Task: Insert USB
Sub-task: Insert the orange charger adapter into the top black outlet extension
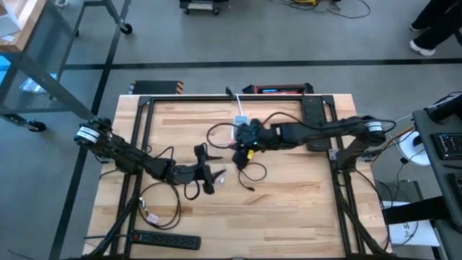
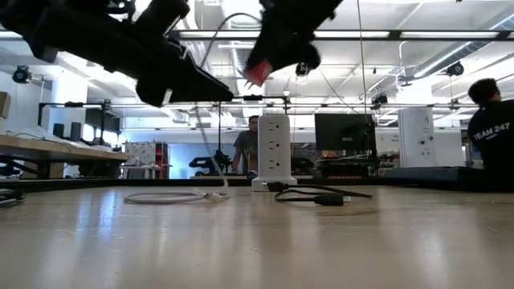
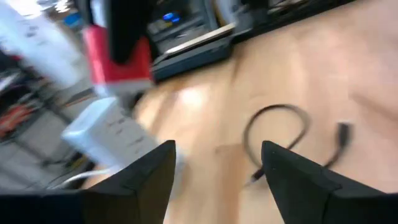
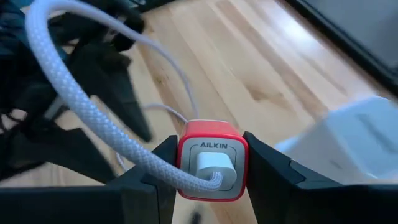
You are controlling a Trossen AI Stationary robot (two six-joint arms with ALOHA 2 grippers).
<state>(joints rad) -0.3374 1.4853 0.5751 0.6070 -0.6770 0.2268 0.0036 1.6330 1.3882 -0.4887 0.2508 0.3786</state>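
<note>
A red charger block (image 4: 211,134) marked AILKIN, with a white braided cable (image 4: 81,106) plugged into its face, sits in my right gripper (image 4: 211,163). That gripper hovers near the table's middle (image 1: 242,143), just in front of the white power tower (image 1: 240,121), which stands upright on its base (image 2: 273,160). The cable's loop (image 2: 173,197) lies on the wood. My left gripper (image 1: 209,177) is open and raised off the table to the left of the charger, touching nothing. In the left wrist view its fingers (image 3: 143,180) point toward the charger (image 3: 118,59) and the tower (image 3: 106,134). My right gripper pinches the red charger between its two fingers, one on each of two opposite side walls (image 4: 181,155). It comes from the table's right side, slanting down. The charger is lifted clear of the table (image 2: 257,72), and the white cable arcs slack out of its face.
A black cable with a plug (image 1: 249,173) lies coiled on the wood in front of the charger (image 2: 317,197). A black power strip (image 1: 164,240) lies at the near left edge. A person (image 2: 253,144) stands beyond the far edge, another (image 2: 490,132) at the right.
</note>
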